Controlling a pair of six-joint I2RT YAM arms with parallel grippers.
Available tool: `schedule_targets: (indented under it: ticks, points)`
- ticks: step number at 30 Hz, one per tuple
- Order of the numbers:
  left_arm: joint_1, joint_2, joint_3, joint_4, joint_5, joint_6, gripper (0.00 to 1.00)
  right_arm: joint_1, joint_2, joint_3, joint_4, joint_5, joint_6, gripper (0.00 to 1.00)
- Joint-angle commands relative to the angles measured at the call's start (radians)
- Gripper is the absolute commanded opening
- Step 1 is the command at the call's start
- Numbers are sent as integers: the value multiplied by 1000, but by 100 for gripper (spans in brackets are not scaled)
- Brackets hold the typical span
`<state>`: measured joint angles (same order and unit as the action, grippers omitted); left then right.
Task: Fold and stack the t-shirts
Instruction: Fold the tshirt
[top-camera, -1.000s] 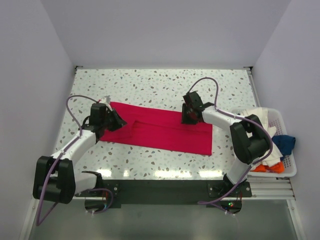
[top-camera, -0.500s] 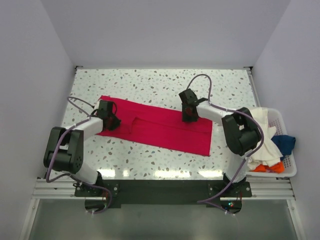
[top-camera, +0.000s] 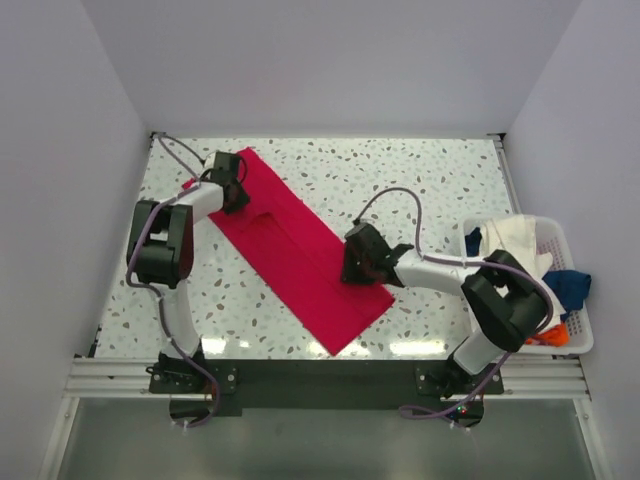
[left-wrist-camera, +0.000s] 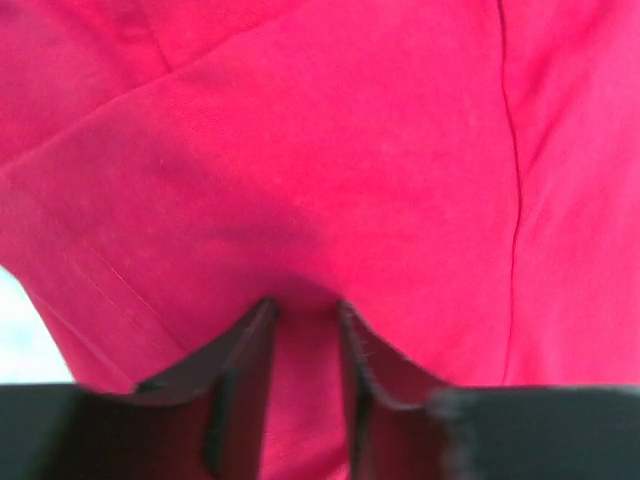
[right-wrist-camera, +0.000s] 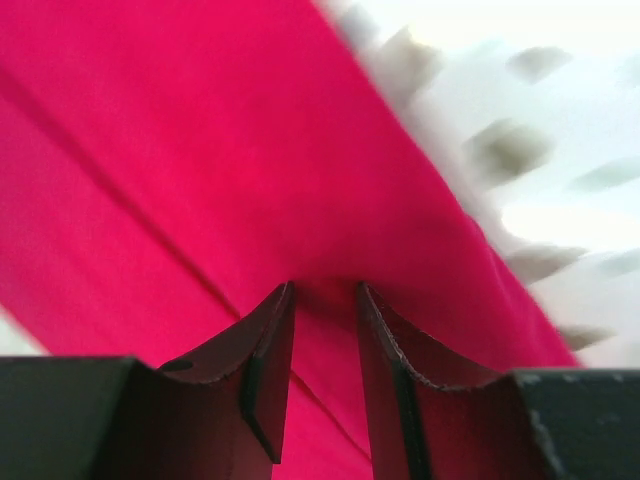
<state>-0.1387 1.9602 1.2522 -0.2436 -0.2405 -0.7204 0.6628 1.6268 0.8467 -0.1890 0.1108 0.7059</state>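
While a crimson-red t-shirt (top-camera: 295, 255) lies flat and diagonal on the speckled table (top-camera: 420, 180), running from far left toward the near middle, both arms press on it and turn it. The left gripper (top-camera: 232, 185) is part open on its far-left end and the right gripper (top-camera: 352, 265) part open near its right edge, with red cloth flat beneath the jaws of each. A cream-white shirt (top-camera: 515, 235), a dark blue shirt (top-camera: 572, 285) and an orange shirt (top-camera: 530, 338) sit heaped in a white basket (top-camera: 562, 350) at the right.

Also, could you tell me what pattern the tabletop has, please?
White terrazzo-style speckle with grey and brown flecks on the tabletop; clearest in the top external view.
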Motion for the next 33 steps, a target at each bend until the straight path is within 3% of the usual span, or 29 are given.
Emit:
schedule_targets:
  ticks: [1, 5, 6, 11, 16, 21, 28, 33]
  points:
    - [17, 140, 149, -54, 13, 174, 39, 177, -28, -75, 62, -108, 204, 36]
    - [19, 290, 349, -43, 206, 307, 51, 299, 7, 21, 47, -109, 205, 39]
    - [19, 328, 401, -34, 252, 321, 57, 313, 18, 49, 2, -97, 167, 40]
    - [27, 338, 486, 36, 455, 348, 73, 311, 8, 178, -130, 4, 40, 52]
    - [48, 273, 509, 107, 596, 308, 77, 313, -16, 241, -213, 101, -60, 52]
    - [53, 174, 494, 141, 609, 256, 77, 313, -39, 181, -227, 110, -75, 50]
    - [28, -47, 251, 158, 532, 139, 69, 320, -129, 98, -244, 99, -71, 50]
    - [-57, -354, -153, 176, 396, 53, 62, 373, -203, 49, -259, 92, -66, 50]
